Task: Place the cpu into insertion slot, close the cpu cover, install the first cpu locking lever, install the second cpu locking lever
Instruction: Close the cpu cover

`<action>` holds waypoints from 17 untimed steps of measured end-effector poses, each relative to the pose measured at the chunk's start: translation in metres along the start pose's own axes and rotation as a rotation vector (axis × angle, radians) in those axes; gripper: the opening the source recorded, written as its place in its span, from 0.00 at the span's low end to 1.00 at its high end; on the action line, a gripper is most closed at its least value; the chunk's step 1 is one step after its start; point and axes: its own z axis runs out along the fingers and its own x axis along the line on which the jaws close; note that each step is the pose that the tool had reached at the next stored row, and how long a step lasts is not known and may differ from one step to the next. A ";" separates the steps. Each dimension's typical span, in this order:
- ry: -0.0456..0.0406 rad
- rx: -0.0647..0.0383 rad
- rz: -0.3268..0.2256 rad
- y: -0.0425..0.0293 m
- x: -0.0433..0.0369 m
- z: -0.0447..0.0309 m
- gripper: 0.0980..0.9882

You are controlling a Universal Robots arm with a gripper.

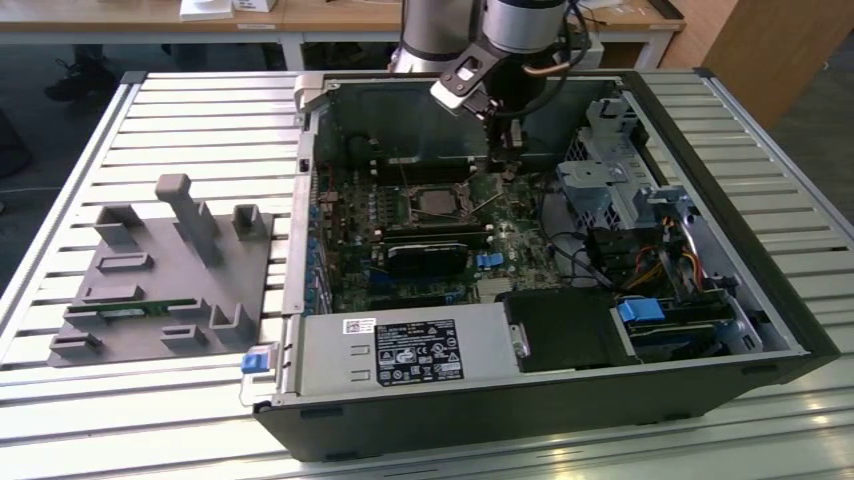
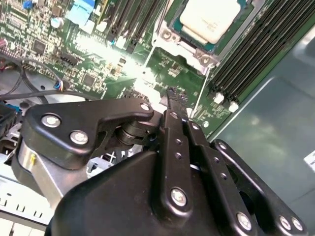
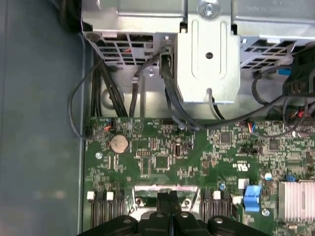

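Exterior view. A ribbed, pale metal desk [image 1: 160, 110] spans the frame, its slats showing a soft sheen under even light. At 12 o'clock stands a wooden table [image 1: 334, 15] on white legs [image 1: 287, 50], carrying white papers [image 1: 214, 8]. A wooden panel [image 1: 761, 50] stands at 1 o'clock. Dark floor [image 1: 40, 120] lies at 10 o'clock.

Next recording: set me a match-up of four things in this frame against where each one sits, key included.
1 cpu
2 gripper
3 grey fixture
4 coin battery

A on the slatted table, exterior view's left
B in the insertion slot
C flat on the green board
D hanging just beside the insertion slot

Pairs: 1-B, 2-D, 3-A, 4-C
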 end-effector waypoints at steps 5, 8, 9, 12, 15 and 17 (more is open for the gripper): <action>0.0002 0.001 0.000 0.0079 0.0003 0.0011 0.01; 0.0002 0.001 0.000 0.0115 0.0005 0.0020 0.01; 0.0003 0.002 0.000 0.0132 0.0008 0.0023 0.01; 0.0002 0.002 0.000 0.0162 0.0012 0.0032 0.01; 0.0003 0.002 -0.001 0.0196 0.0015 0.0041 0.01; 0.0001 0.003 -0.001 0.0218 0.0018 0.0046 0.01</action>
